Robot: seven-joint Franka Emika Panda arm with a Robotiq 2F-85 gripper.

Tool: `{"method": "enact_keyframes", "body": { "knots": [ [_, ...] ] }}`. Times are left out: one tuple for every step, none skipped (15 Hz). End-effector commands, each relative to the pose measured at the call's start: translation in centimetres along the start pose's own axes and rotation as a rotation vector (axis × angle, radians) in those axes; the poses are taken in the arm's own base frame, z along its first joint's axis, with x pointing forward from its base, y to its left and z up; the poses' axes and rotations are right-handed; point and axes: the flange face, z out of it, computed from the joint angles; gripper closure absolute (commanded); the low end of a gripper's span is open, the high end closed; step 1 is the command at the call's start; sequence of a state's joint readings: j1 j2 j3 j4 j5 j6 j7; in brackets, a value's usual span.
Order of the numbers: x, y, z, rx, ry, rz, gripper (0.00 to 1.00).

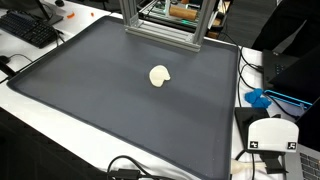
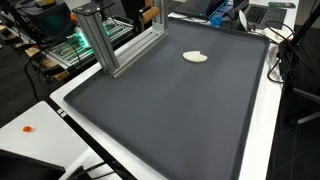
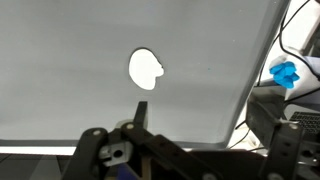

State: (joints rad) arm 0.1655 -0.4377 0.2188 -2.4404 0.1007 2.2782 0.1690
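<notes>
- Black metal claw (image 3: 145,140), low at the near edge of the wrist view: jaws spread wide, gripping nothing, touching nothing.
- Just beyond, farther out and clearly apart from the claw: flat cream-white roundish piece (image 3: 146,69) with a small notch on its lower right side, lying alone.
- In both exterior views, the same cream-white roundish piece (image 1: 159,76) lying flat in the far part of the mat, near the metal frame but clear of it; seen thin and low from the side as the cream-white roundish piece (image 2: 195,57).
- Underneath: large dark grey rubbery mat (image 1: 110,115) with a raised rim, spread over most of a white table (image 2: 30,115); pale grey in the wrist view.
- At the far edge of the mat in one exterior view: silver aluminium-profile frame (image 1: 160,25), posts standing on the mat; in the other, at far left, the same frame (image 2: 105,45).
- Right of the mat, off its rim: crumpled bright blue object (image 3: 285,73) among black cables; blue object (image 1: 258,98) likewise in an exterior view.
- Near right: white box with black square markers (image 1: 272,138).
- Far left: black keyboard (image 1: 30,30).
- Near left, on the white table: small orange bit (image 2: 27,129).
</notes>
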Motion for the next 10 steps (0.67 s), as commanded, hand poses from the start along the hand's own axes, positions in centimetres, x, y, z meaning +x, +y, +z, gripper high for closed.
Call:
{"method": "enact_keyframes", "body": {
  "knots": [
    [1.7,0.1,2.7,-0.023,-0.004,0.027,0.0],
    [2.0,0.2,3.2,-0.027,-0.005,0.032,0.0],
    [2.3,0.3,3.8,-0.031,-0.006,0.038,0.0],
    [2.5,0.3,4.3,-0.038,-0.008,0.041,0.0],
    [2.7,0.4,4.7,-0.044,-0.012,0.045,0.0],
    [2.8,0.5,5.1,-0.047,-0.016,0.05,0.0],
    [3.0,0.5,5.5,-0.051,-0.018,0.055,0.0],
    [3.1,0.6,5.8,-0.054,-0.02,0.057,0.0],
    [2.6,0.7,5.1,-0.041,-0.023,0.044,0.0],
    [2.7,0.7,5.4,-0.041,-0.026,0.045,0.0]
  ]
}}
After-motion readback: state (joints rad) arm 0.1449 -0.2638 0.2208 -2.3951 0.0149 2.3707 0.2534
